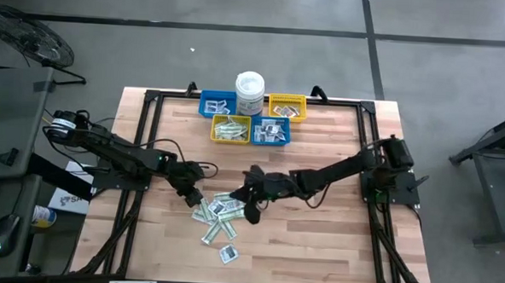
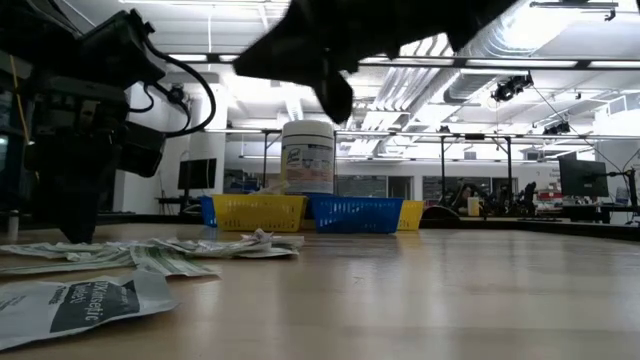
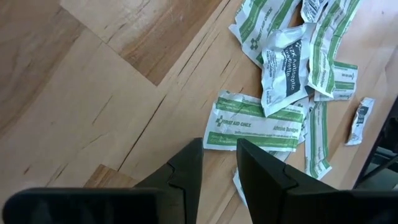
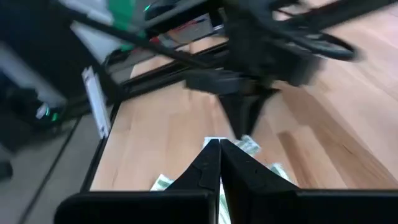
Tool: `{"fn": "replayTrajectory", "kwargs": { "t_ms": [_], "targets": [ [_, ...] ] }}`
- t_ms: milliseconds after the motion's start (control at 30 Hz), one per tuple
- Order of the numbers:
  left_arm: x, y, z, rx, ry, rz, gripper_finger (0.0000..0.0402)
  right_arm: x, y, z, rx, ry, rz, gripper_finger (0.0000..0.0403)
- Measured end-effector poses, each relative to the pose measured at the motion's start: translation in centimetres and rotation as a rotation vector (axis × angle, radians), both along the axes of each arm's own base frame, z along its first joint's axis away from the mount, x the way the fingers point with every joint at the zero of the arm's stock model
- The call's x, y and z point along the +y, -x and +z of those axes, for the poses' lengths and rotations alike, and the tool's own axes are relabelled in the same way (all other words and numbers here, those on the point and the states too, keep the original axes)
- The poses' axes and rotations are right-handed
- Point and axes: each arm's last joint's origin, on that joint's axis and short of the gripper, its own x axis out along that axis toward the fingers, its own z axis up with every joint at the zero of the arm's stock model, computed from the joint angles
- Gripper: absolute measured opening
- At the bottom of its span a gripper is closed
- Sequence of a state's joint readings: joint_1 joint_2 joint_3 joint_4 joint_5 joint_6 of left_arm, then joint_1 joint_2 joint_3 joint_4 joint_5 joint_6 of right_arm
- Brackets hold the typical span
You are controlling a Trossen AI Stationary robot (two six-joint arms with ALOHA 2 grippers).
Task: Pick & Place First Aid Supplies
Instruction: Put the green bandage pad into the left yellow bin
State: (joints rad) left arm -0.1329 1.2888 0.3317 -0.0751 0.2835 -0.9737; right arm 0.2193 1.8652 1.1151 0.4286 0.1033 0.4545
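two grippers crowd the packet pile: right gripper pinched together, grip uncertain, so packet may slip; left gripper slightly apart, collision risk.

Packets lie between both pincers, before the bins.

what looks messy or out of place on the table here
The first aid packets lie in a loose overlapping heap on the bare wood, one stray packet apart nearer the front edge, while others already sit sorted in the bins.

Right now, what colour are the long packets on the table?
Green and white long packets, clearest in the left wrist view.
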Motion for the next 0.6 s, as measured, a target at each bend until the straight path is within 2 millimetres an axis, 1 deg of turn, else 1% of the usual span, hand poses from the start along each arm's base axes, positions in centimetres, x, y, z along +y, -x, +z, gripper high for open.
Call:
{"fn": "replayTrajectory", "kwargs": {
  "t_ms": [100,233,400,467,600],
  "targets": [
    [0.0,0.0,0.0,0.000,0.006,-0.003,0.0103,1.0,-1.5,0.3,0.010,0.088,0.076,0.0002],
    [0.0,0.0,0.0,0.001,0.008,-0.005,0.0103,1.8,-4.1,0.4,0.098,0.173,0.177,0.0001],
    [0.0,0.0,0.0,0.000,0.013,-0.007,0.0103,2.5,-6.7,-0.2,0.229,0.303,0.267,0.0001],
    [0.0,0.0,0.0,0.002,0.013,-0.009,0.0103,2.7,-7.5,-0.3,0.232,0.345,0.298,0.0001],
    [0.0,0.0,0.0,-0.001,0.010,-0.014,0.0103,3.3,-8.7,-1.9,0.272,0.445,0.320,0.0000]
  ]
}}
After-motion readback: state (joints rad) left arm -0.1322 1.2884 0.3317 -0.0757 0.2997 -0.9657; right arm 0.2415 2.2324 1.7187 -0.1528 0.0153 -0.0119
